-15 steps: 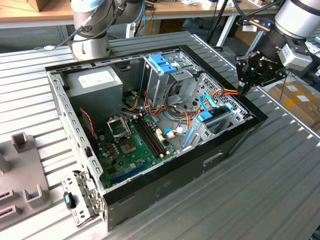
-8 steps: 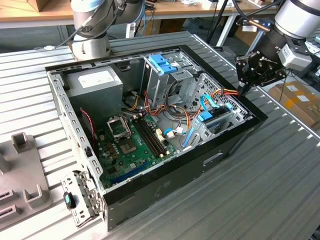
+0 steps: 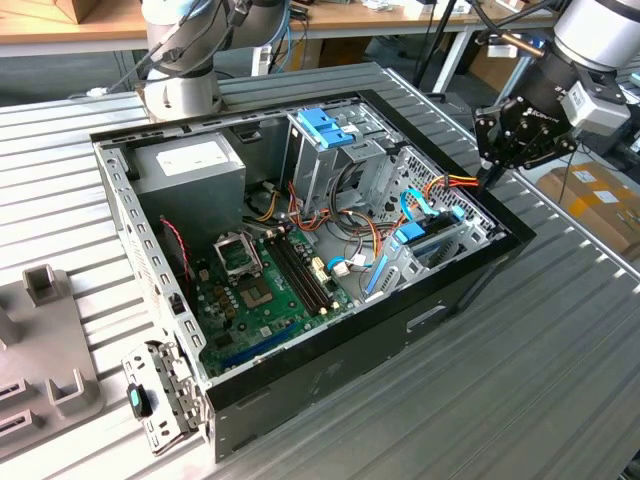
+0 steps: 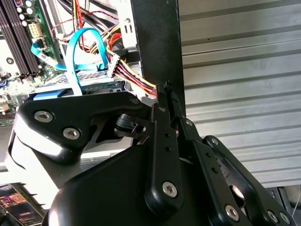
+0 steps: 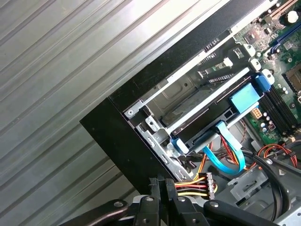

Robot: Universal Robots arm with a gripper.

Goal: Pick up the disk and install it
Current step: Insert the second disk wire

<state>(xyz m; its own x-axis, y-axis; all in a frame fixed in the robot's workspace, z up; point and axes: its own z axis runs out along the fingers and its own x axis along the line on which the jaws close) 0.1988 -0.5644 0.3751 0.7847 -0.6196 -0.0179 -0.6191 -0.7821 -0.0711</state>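
Note:
The disk (image 3: 432,240) stands on edge in the bay at the open case's corner on the exterior view's right, blue rails along its sides. In the first wrist view the disk (image 5: 207,115) sits under a silver bar, with a blue tab at its end and a blue ribbon cable (image 5: 225,155) looping beside it. In the second wrist view, the disk (image 4: 96,87) shows beneath that cable. My gripper (image 3: 486,182) hovers just above the case's rim there, fingers closed on the coloured wires. Its fingertips (image 5: 162,182) are next to a white connector (image 5: 208,182) with red, yellow and black wires.
The black computer case (image 3: 400,330) lies open on a ribbed metal table. Inside are a grey power-supply box (image 3: 190,165), a metal drive cage with a blue bracket (image 3: 325,125) and the green motherboard (image 3: 260,290). Grey fixtures (image 3: 40,300) stand at the exterior view's left.

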